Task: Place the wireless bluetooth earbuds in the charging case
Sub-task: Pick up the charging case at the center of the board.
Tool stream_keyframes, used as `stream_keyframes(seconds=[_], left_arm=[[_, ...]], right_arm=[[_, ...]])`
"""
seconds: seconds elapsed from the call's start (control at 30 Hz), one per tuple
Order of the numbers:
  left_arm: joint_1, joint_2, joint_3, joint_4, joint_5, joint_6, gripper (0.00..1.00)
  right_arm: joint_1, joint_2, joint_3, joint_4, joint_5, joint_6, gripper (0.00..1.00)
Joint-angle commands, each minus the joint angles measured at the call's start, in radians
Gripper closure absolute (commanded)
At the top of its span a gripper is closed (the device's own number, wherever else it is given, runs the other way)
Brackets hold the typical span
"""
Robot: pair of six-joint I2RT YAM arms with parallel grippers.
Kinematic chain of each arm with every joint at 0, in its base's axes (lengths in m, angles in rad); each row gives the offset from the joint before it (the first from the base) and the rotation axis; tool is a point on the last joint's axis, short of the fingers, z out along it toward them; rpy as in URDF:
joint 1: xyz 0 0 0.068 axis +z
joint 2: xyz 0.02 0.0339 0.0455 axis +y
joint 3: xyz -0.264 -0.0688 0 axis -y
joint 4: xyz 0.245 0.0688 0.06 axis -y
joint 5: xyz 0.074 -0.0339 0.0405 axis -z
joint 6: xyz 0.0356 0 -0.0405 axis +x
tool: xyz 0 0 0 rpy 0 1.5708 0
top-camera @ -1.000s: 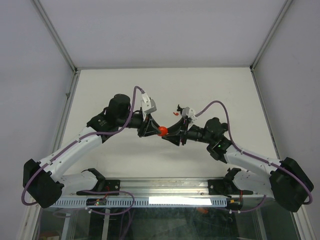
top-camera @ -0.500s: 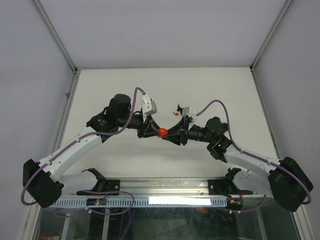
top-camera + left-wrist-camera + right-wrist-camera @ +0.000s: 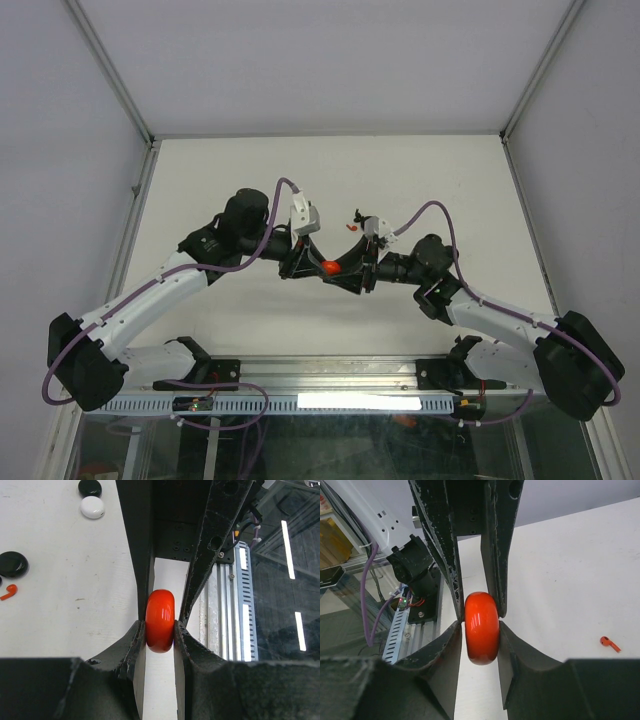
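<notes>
Two hands on one red case (image 3: 160, 620), mid-frame, above table (image 3: 570, 580). Left hand (image 3: 160, 630) pinches it. Right hand (image 3: 481, 630) straddles it; we cannot tell if gripping. Red earbud (image 3: 610, 643) on table, just beyond the hands. We fear uneven pull: case slips, drops.

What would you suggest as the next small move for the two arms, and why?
Probably the right gripper should pry the red case open while the left gripper holds it: both appear to pinch the closed case, and a red earbud lies loose on the table.
</notes>
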Motion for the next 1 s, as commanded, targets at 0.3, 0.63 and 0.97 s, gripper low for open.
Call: stream_keyframes(seconds=[0.3,0.63,0.97], left_arm=[[-0.018,-0.012,0.038,0.059,-0.013,0.048,1.0],[-0.018,-0.03,0.04,0.026,-0.039,0.074,1.0],[-0.018,-0.036,0.043,0.012,-0.041,0.081,1.0]], right_arm=[[0.017,-0.013,0.007,0.127,-0.045,0.009,0.65],[-0.015,-0.037,-0.01,0.093,-0.056,-0.011,0.62],[-0.024,-0.035,-0.019,0.074,-0.05,-0.025,0.59]])
